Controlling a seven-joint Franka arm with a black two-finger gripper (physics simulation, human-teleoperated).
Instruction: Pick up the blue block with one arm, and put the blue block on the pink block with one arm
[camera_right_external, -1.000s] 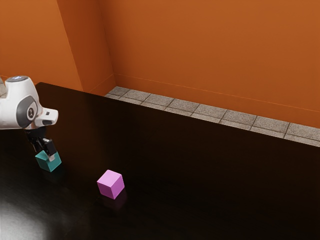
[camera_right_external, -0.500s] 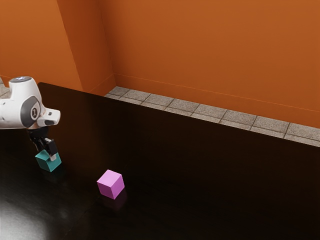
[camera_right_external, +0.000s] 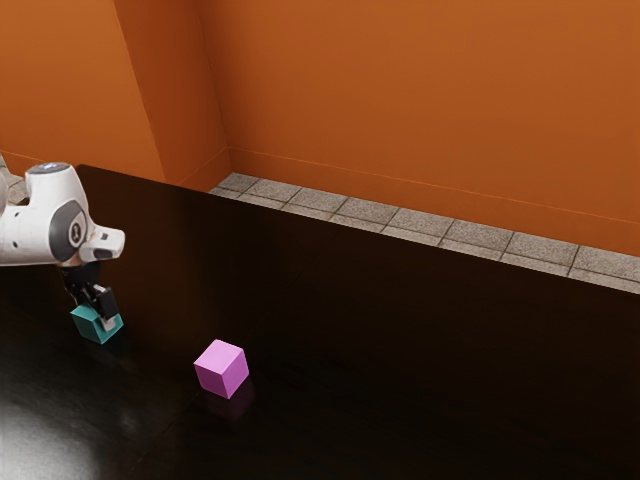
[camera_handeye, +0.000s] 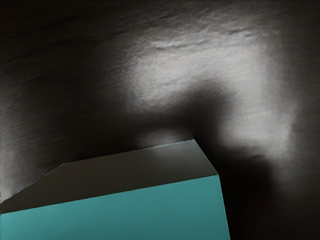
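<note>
black gripper (camera_right_external: 101, 308) low over the teal-blue cube (camera_right_external: 88, 326); i cannot tell if it grasps. a shallow hold could drop it before the pink cube (camera_right_external: 221, 367) at four o'clock.

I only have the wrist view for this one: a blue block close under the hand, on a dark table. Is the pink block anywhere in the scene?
Observer: Yes. In the exterior view the pink block sits on the black table. It is toward the exterior view's right of the blue block, with a clear gap between them.
Operator: Anything on top of the pink block?
Observer: No, its top face is bare.
Operator: Where is the gripper relative to the blue block?
Observer: The gripper is right over it, down at its top. The blue block looks to be resting on the table, not lifted.
</note>
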